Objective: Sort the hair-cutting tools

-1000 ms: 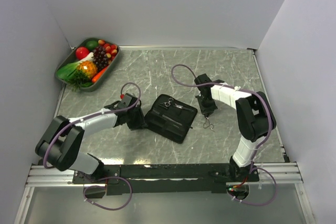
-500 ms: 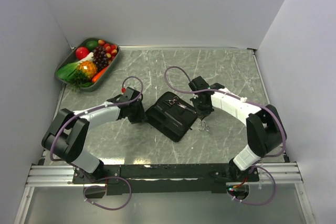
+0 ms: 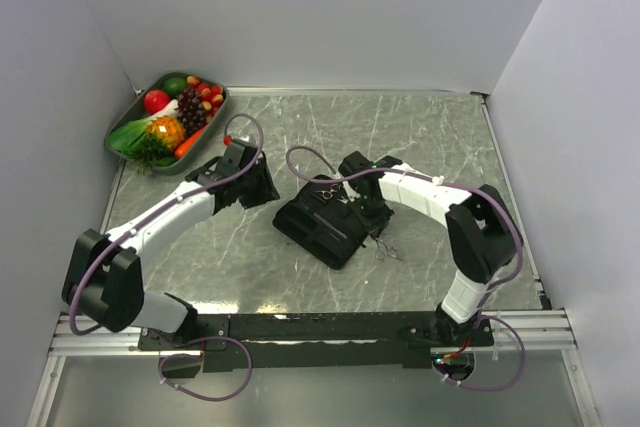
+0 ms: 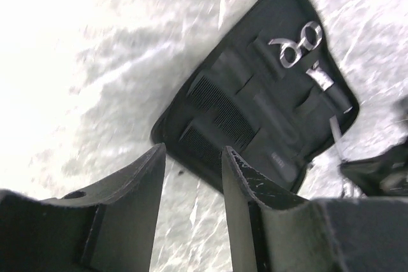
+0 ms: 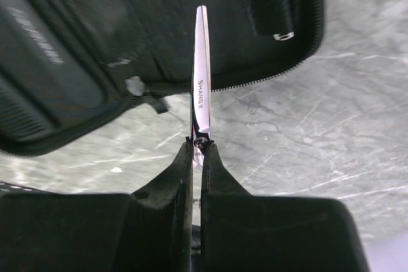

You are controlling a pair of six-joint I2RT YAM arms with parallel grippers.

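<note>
Right tool (image 5: 197, 150): clamped shut on scissors (image 5: 200, 74) near the pivot, blade aimed at the pouch (image 5: 76, 49).
Right tool, change: shifted slightly in from just beside the pouch within the last second; now over the pouch's right edge.
Scissors, place: ring handles hanging below the tool, just off the pouch's near-right corner in the top view.
Left tool (image 4: 191, 157): part open, gripping nothing.
Left tool, change: drawn back from the pouch's left edge toward the far left; now apart from it.
Pouch: lying open mid-bench, no tool touching it.
Second scissors (image 4: 296, 46): tucked into a pouch slot, rings showing.
Combs (image 4: 223, 103): both slotted side by side in the pouch.
Meaning: probably the last loose item heading for its slot, three of four stowed.
Risk: with no bracing from the left, likely to slide as the blade pushes in.
</note>
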